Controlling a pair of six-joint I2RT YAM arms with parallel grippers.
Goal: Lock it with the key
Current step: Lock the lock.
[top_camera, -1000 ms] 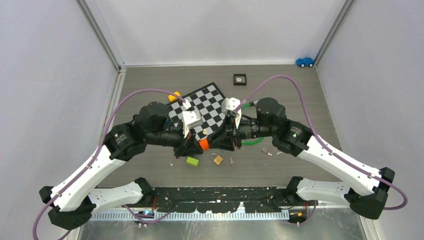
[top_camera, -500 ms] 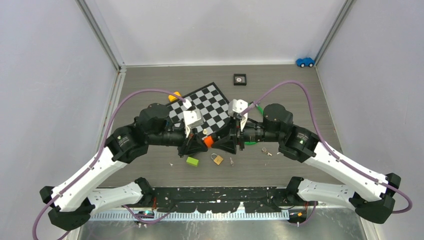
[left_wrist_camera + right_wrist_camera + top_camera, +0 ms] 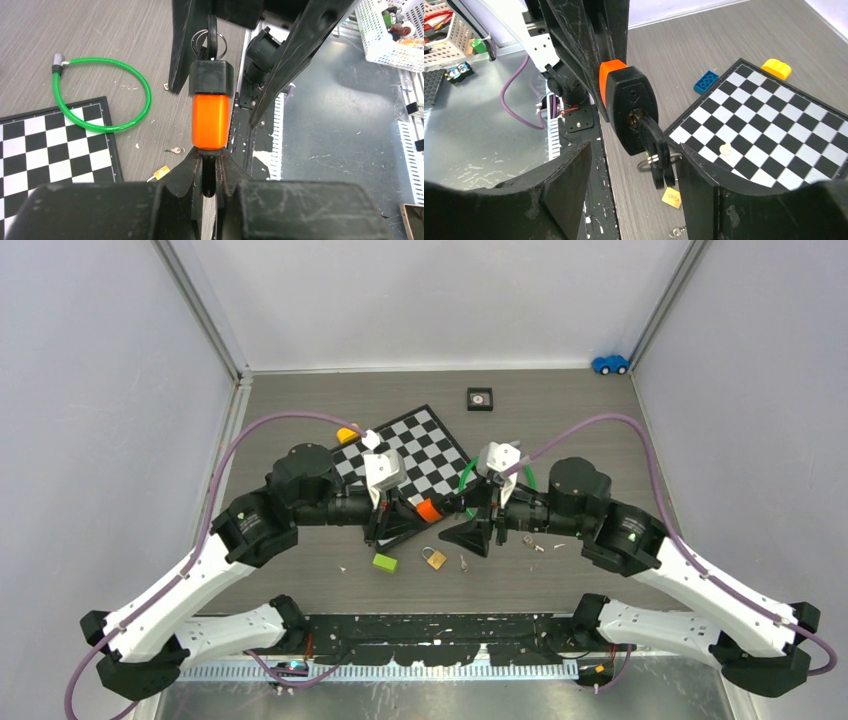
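Note:
The lock (image 3: 210, 121) has an orange barrel and a black cap (image 3: 210, 77). My left gripper (image 3: 210, 162) is shut on the barrel's near end and holds the lock above the table (image 3: 429, 510). A black key (image 3: 656, 150) on a ring sticks out of the keyhole in the cap (image 3: 629, 107). My right gripper (image 3: 631, 160) is open. Its fingers (image 3: 574, 170) stand either side of the key, the right one close beside it and neither gripping it. From above, the right gripper (image 3: 468, 521) sits just right of the lock.
A green cable loop (image 3: 464, 478) lies beside the chessboard (image 3: 420, 445). A brass padlock (image 3: 434, 558), a green block (image 3: 384, 562) and small keys (image 3: 532, 543) lie on the table below the grippers. A black box (image 3: 480, 398) and a blue car (image 3: 609, 364) sit at the back.
My right gripper has opened, let go of the key and drawn back to the right. The left gripper has carried the lock slightly right, with the key still in it.

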